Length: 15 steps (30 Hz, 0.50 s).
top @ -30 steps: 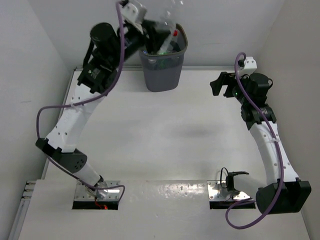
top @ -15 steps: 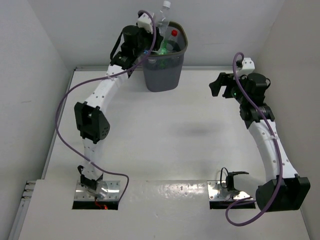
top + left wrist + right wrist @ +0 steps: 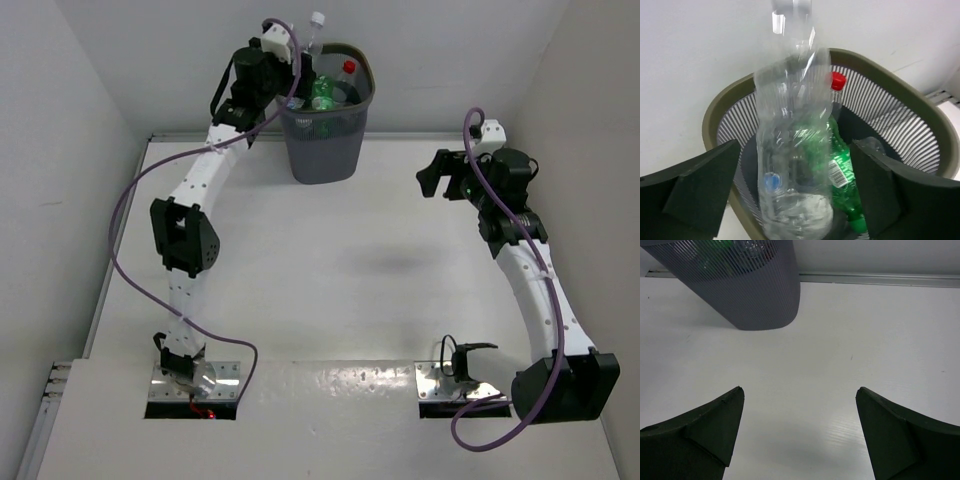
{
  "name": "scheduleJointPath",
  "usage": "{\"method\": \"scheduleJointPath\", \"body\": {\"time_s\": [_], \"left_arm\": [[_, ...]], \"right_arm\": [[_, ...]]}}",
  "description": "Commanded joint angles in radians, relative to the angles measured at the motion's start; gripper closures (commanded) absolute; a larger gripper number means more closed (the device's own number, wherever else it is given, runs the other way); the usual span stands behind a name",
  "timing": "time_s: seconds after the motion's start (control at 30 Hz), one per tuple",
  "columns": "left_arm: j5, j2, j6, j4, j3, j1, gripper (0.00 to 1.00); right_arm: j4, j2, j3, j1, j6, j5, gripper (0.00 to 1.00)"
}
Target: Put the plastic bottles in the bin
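Views held: one fixed above and behind me, looking down over the whole counter [image 3: 350,270]; my left wrist, close over the bin [image 3: 900,125], peering in; my right wrist, low, facing that same bin across the counter.

Bright, diffuse light from above; a faint grey shadow on the worktop [image 3: 385,262], glare along its near edge, wrist-view foregrounds soft.

White table [image 3: 330,290], white walls [image 3: 60,100], 2 metal plates [image 3: 228,380] at near edge.
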Motion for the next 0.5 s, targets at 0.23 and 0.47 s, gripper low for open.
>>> {"method": "scheduleJointPath", "body": {"time_s": [0.23,0.47], "left_arm": [[0.016,-0.277,0.078,-0.127,0.09,-0.049,0.0],[0.031,-0.49,0.066,-0.516,-0.086,0.037,0.0]], "right_arm": [[-0.04,0.017,0.103,0.003,0.008,-0.04,0.07],[-0.271,0.003,0.2,-0.011,-0.066,-0.073,0.0]]}}
